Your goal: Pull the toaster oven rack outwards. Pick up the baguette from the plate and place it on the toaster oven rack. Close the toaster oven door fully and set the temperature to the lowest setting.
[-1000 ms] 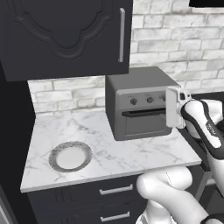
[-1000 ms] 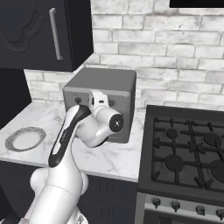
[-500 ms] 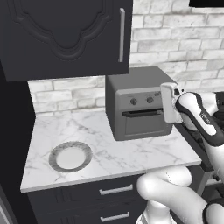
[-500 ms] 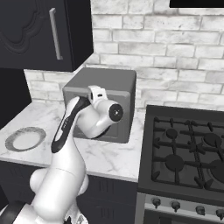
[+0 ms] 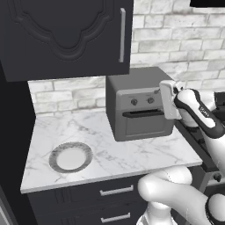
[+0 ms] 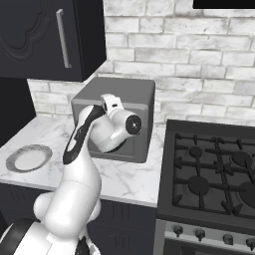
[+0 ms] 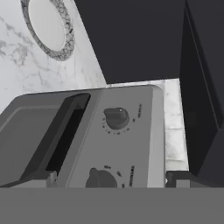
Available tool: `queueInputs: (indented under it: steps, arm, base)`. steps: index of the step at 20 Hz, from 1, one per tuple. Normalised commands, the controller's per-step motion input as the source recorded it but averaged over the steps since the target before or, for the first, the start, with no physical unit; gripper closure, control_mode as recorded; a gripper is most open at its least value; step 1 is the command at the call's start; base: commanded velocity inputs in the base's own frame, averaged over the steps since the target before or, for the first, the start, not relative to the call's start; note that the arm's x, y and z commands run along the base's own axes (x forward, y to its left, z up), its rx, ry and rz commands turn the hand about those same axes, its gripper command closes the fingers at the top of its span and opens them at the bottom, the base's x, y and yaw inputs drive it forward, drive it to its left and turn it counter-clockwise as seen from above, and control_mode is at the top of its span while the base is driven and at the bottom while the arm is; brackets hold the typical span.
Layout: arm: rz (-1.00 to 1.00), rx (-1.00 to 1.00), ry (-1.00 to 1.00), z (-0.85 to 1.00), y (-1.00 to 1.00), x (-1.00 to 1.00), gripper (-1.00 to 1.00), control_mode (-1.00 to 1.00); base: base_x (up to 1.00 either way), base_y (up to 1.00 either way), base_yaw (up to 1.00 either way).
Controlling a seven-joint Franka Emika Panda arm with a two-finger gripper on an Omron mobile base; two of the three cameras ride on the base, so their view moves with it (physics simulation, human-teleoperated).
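Observation:
The grey toaster oven (image 5: 139, 105) stands at the back of the marble counter. Its toaster oven door (image 5: 145, 125) is up against the front, with the dark bar handle (image 7: 65, 131) across it. The toaster oven rack is hidden behind that door. My gripper (image 5: 163, 100) hangs open just in front of the knob panel at the oven's right front. In the hand view the finger tips (image 7: 43, 178) straddle two dark knobs (image 7: 116, 117). The plate (image 5: 55, 156) lies on the counter's left front with a bare white centre. The baguette is out of view.
A dark wall cabinet (image 5: 66, 35) hangs above the counter's left part, close over the oven. A black stove (image 6: 214, 169) with burner grates adjoins the counter on the right. White brick wall runs behind. Drawers (image 5: 116, 191) sit below the counter edge.
The hand has risen and moved left, closer to the oven's knob panel. The jaws stay wide apart. The oven and the plate have not moved.

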Motion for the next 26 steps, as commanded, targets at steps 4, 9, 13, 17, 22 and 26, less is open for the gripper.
queueInputs:
  steps: [4, 9, 13, 17, 22, 26]
  arm:
    - [0.00, -0.04, -0.19, -0.21, 0.00, 0.01, -1.00, -1.00]
    - [0.03, -0.03, -0.09, -0.06, 0.00, 0.11, -1.00, -1.00]
    - [0.05, 0.00, 0.00, 0.00, 0.00, 0.35, -1.00, -1.00]
    - [0.05, 0.00, 0.00, 0.00, 0.00, 0.39, -1.00, -1.00]
    - [0.05, 0.00, 0.00, -0.09, 0.00, 0.25, -1.00, -1.00]
    - [0.05, -0.01, 0.00, -0.13, 0.00, 0.15, -1.00, -1.00]
  base:
    - [0.00, 0.00, 0.00]
    - [0.00, 0.00, 0.00]
    - [0.00, 0.00, 0.00]
    - [0.00, 0.00, 0.00]
    - [0.00, 0.00, 0.00]
    - [0.00, 0.00, 0.00]
